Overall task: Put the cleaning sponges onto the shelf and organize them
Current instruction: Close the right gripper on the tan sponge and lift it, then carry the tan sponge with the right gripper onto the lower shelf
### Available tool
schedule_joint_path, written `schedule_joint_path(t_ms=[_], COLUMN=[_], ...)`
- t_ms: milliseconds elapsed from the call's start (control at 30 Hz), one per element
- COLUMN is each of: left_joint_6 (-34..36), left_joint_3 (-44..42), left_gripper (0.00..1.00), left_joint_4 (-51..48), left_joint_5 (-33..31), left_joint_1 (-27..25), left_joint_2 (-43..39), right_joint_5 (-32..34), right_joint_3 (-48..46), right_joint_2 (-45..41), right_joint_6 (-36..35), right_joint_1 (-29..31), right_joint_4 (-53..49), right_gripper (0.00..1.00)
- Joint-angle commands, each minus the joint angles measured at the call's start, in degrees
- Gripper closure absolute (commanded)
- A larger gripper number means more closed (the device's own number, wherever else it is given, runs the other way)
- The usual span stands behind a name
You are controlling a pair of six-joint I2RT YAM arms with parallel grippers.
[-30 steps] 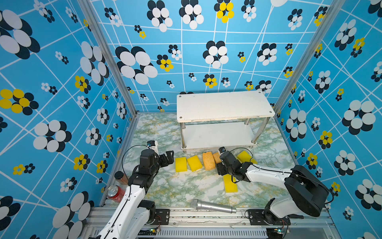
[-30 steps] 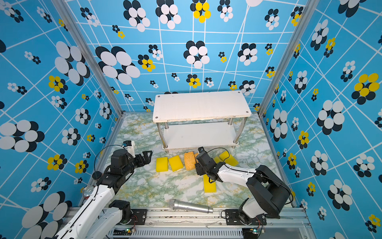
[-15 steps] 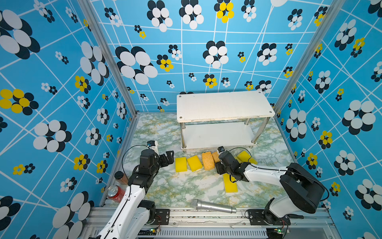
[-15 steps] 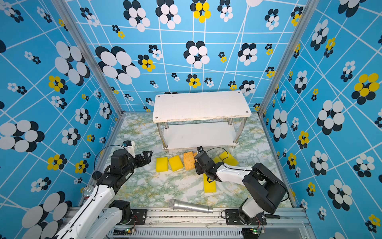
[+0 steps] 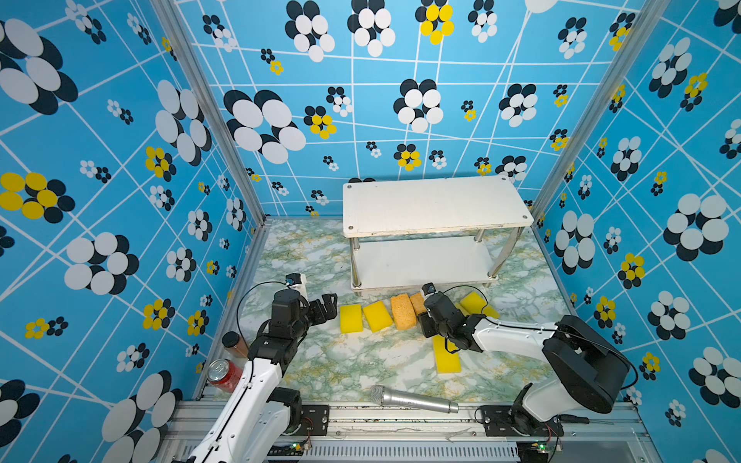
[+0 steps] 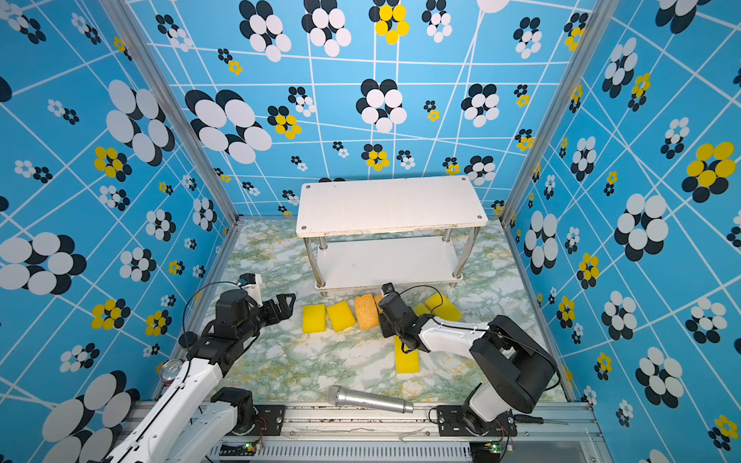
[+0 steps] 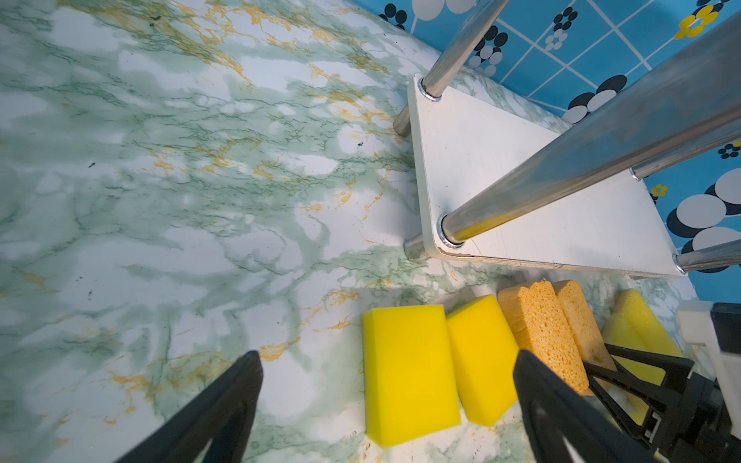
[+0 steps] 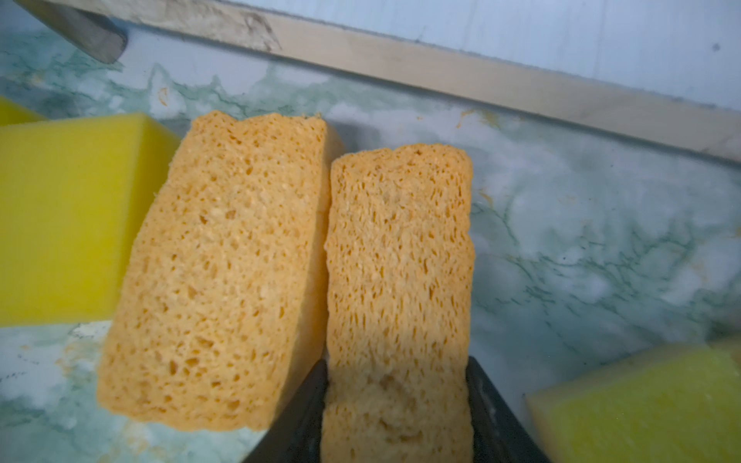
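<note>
The shelf point(image 5: 437, 204) stands at the back, both white boards bare. Along its front on the marble floor lie two small yellow sponges point(image 5: 351, 318) point(image 5: 377, 316), two orange-tan porous sponges point(image 5: 403, 312) point(image 8: 397, 248) and two yellow ones point(image 5: 475, 302) point(image 5: 447, 358). My right gripper point(image 8: 396, 362) is shut on the right-hand orange-tan sponge, a finger pressed on each long side; in both top views its body hides most of that sponge. My left gripper point(image 7: 387, 354) hangs open just left of the yellow sponges point(image 7: 405, 368), holding nothing.
A silver microphone point(image 5: 413, 399) lies near the front rail. A red can point(image 5: 222, 373) and a dark-capped brown bottle point(image 5: 234, 344) stand at the front left by the wall. Patterned blue walls close in three sides.
The right gripper's jaws have closed in onto the orange-tan sponge. The left arm has stayed still and open.
</note>
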Motion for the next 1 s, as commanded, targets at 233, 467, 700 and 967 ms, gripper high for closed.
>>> schedule_joint_path(t_ms=[233, 467, 700, 967], left_joint_6=[-0.83, -0.92, -0.93, 0.81], left_joint_3=[1.57, 1.73, 2.04, 2.82], left_gripper=[0.01, 0.01, 0.01, 0.01], left_joint_4=[-0.83, -0.15, -0.19, -2.04], left_joint_5=[0.47, 0.59, 0.73, -0.11], left_joint_1=[0.56, 0.54, 0.54, 0.63], left_joint_2=[-0.78, 0.07, 1.02, 0.49], right_joint_5=[0.08, 1.39, 1.81, 0.92], right_joint_3=[-1.85, -2.84, -4.51, -10.13], right_joint_2=[-6.03, -11.12, -19.12, -32.11], right_joint_6=[1.39, 1.40, -0.65, -2.61], right_joint_1=[0.28, 0.31, -0.37, -5.90], right_joint_4=[-4.80, -6.26, -8.09, -7.66], right_gripper=[0.88, 0.92, 1.00, 1.00])
